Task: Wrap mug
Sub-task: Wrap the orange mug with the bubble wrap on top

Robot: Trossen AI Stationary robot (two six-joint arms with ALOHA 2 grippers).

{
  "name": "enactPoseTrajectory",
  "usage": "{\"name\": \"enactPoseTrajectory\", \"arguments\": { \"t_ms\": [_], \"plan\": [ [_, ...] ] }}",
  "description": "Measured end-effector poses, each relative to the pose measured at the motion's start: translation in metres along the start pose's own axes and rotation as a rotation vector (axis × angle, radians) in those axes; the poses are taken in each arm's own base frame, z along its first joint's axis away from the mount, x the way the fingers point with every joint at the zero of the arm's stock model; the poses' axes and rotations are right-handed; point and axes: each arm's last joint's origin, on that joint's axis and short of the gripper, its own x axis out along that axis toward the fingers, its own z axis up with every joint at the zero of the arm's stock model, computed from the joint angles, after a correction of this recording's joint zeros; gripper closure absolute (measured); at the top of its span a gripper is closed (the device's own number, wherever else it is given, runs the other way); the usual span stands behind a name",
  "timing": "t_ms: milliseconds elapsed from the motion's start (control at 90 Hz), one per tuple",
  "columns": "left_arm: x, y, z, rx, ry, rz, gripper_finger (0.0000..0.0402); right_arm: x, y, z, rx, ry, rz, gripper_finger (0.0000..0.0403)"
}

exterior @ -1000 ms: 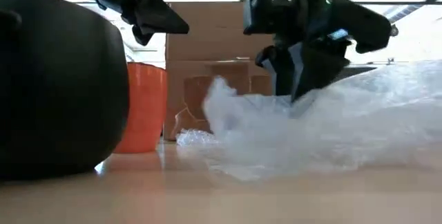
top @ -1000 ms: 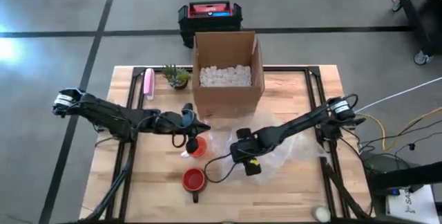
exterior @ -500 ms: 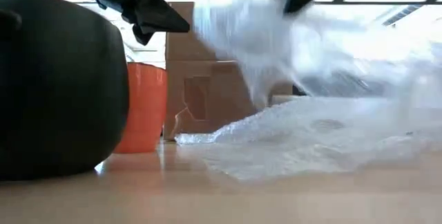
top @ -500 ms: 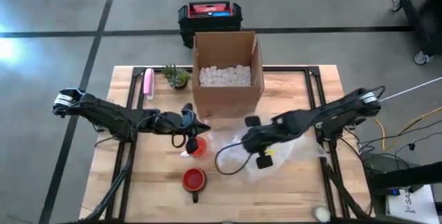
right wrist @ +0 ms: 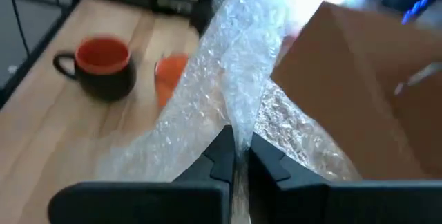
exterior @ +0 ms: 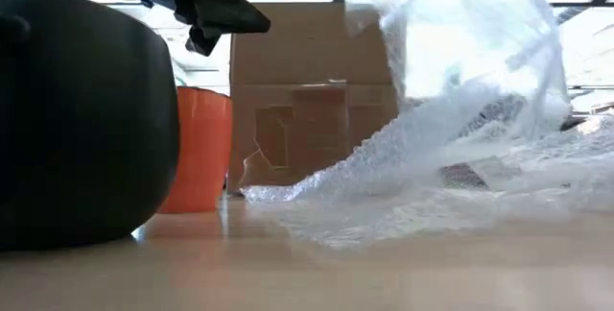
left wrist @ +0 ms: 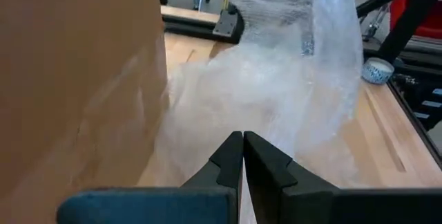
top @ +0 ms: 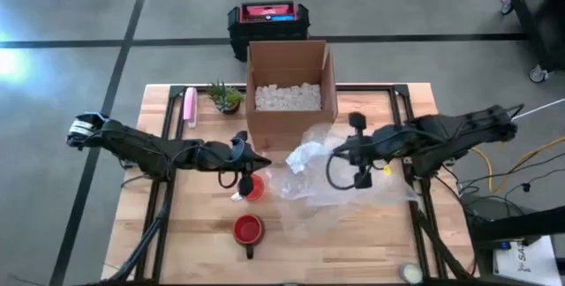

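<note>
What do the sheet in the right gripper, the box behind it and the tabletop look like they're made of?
The sheet pinched in the right gripper looks like clear plastic bubble wrap: translucent, dimpled, crinkly. The box looks like plain brown cardboard, matte, with folded flaps. The tabletop looks like pale wood planks with visible grain, probably sealed.

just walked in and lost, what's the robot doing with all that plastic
The right claw is shut on a sheet of bubble wrap and holds part of it up off the table, beside the cardboard box. The left claw hovers shut over an orange cup. The black mug stands unwrapped nearby.
</note>
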Motion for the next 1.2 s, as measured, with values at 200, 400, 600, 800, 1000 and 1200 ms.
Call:
{"name": "enactPoseTrajectory", "arguments": {
  "t_ms": [200, 400, 600, 800, 1000, 1200],
  "plan": [
    [0.0, -0.001, 0.003, -0.005, -0.028, -0.006, 0.0402, -0.008, -0.005, 0.019, -0.052, -0.143, -0.024, 0.0403],
    [0.0, -0.001, 0.003, -0.004, -0.027, -0.006, 0.0402, -0.023, -0.011, 0.039, -0.067, -0.217, -0.041, 0.0403],
    [0.0, -0.001, 0.003, -0.001, -0.027, -0.006, 0.0402, -0.039, -0.018, 0.054, -0.066, -0.285, -0.057, 0.0403],
    [0.0, -0.001, 0.003, -0.001, -0.027, -0.006, 0.0402, -0.039, -0.017, 0.046, -0.071, -0.202, -0.039, 0.0403],
    [0.0, -0.001, 0.003, -0.001, -0.027, -0.006, 0.0402, -0.025, -0.009, 0.019, -0.008, 0.01, 0.001, 0.0403],
    [0.0, -0.001, 0.003, -0.001, -0.027, -0.006, 0.0402, -0.018, -0.006, 0.008, 0.011, 0.075, 0.0, 0.0403]
  ]
}}
